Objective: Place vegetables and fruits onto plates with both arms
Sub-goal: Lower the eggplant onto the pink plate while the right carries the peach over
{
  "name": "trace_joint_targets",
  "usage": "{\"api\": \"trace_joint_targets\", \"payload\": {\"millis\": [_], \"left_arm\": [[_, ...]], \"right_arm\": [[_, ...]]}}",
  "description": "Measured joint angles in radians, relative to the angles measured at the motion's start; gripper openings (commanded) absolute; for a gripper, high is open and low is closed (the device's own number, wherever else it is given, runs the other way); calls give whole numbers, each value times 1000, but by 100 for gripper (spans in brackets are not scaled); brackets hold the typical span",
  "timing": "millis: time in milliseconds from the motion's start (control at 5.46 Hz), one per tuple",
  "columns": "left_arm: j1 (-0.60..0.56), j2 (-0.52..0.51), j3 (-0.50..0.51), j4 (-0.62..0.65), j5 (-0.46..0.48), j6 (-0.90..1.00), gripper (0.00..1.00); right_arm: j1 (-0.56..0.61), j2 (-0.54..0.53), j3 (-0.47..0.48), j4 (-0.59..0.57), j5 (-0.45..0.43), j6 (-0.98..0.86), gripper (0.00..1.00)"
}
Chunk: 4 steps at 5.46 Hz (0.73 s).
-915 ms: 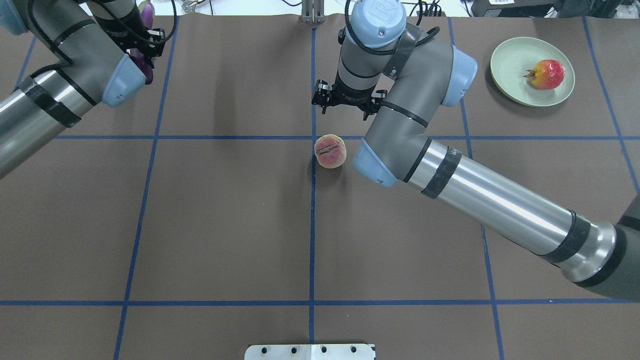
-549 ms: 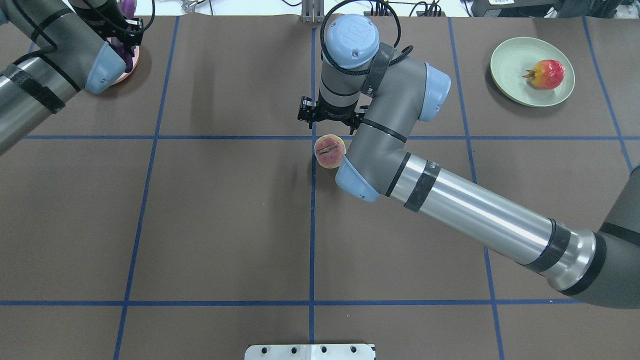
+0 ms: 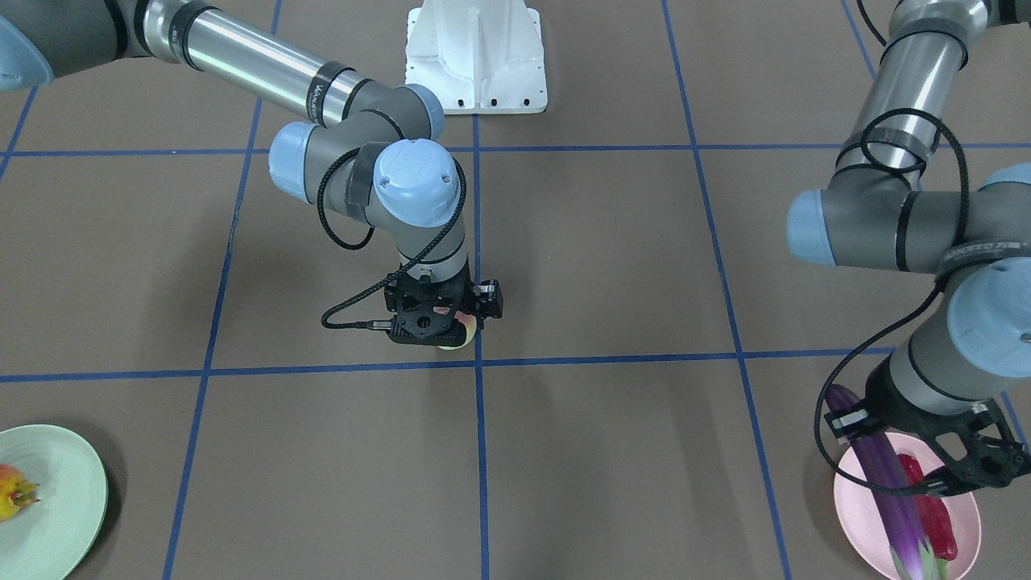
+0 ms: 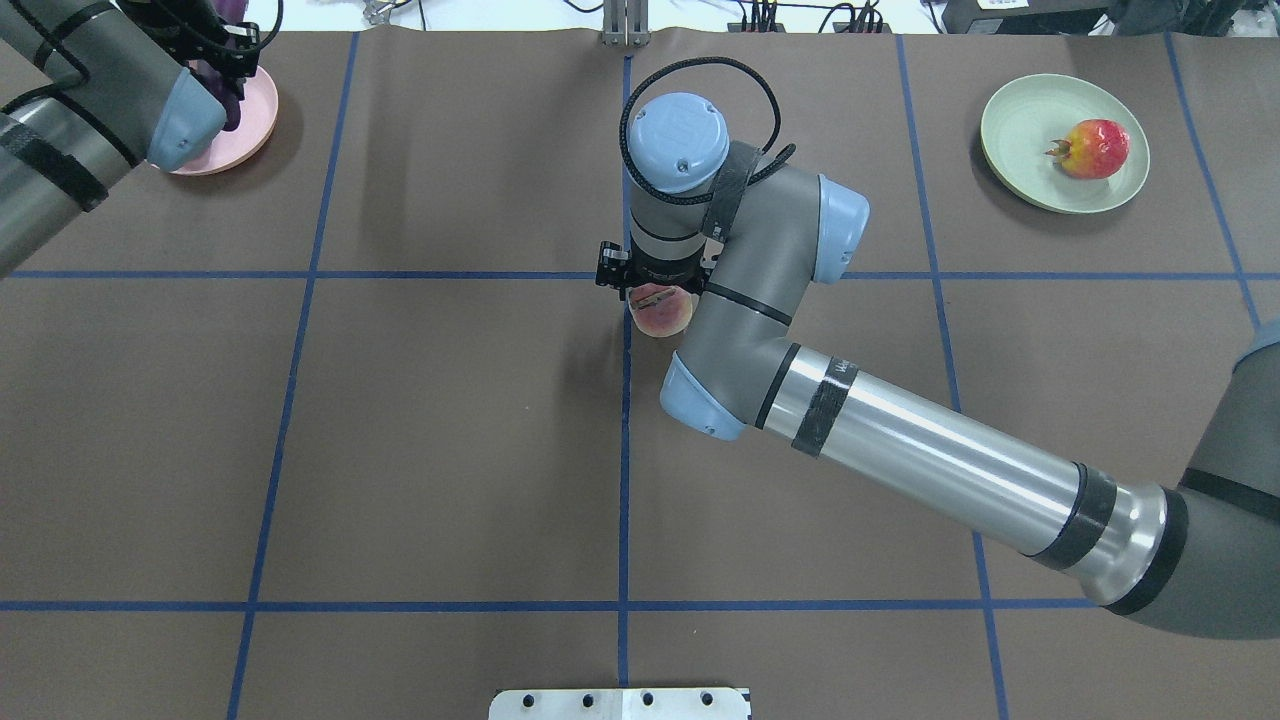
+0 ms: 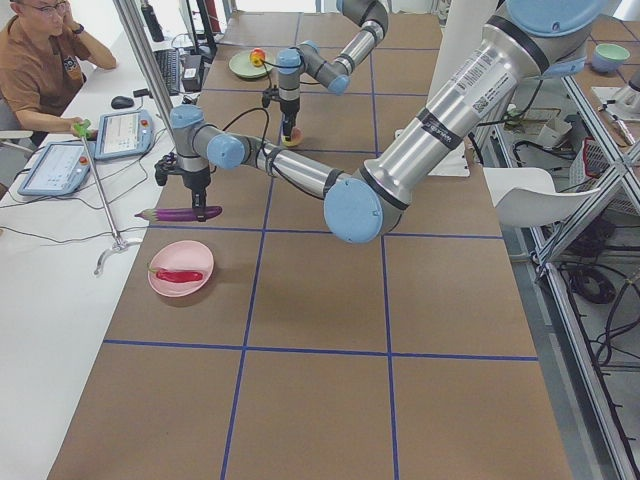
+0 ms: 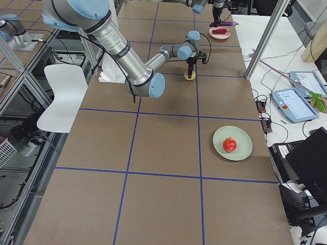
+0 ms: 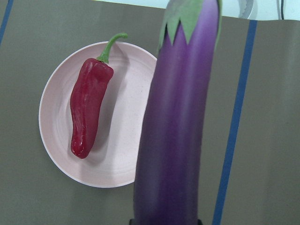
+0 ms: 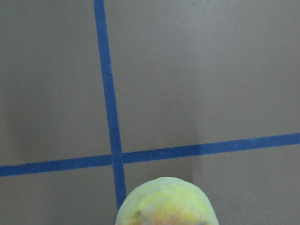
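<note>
My left pincer [image 5: 192, 198] pinched the eggplant [image 7: 178, 131] aloft at the pink plate's [image 7: 122, 159] rim, upper left of the overhead frame, where the chili [image 7: 89, 110] lay. My right pincer [image 3: 439, 326] sat low over the peach [image 4: 662, 315] at mid-frame; spread or pressed, I could not tell.

We see two matching arms: the right arm [image 4: 930, 455] and the left arm [image 3: 902, 217] are polished silver tubes ringed with black bands, joined by matte grey elbows and wrists. Round light blue caps close each joint, with an embossed mark and small screws on them. Small white lettering runs along a dark band on each arm. Thin black cables loop around the wrists. The right gripper [image 3: 441, 326] and the left gripper [image 5: 191, 203] are black, with open-frame black housings.
</note>
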Motion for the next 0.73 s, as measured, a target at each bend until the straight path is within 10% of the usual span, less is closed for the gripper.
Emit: {"api": "trace_joint_targets", "payload": {"millis": [732], "left_arm": [[-9, 1, 197, -160, 14, 39, 0]], "right_arm": [[97, 11, 62, -26, 65, 42, 0]]}}
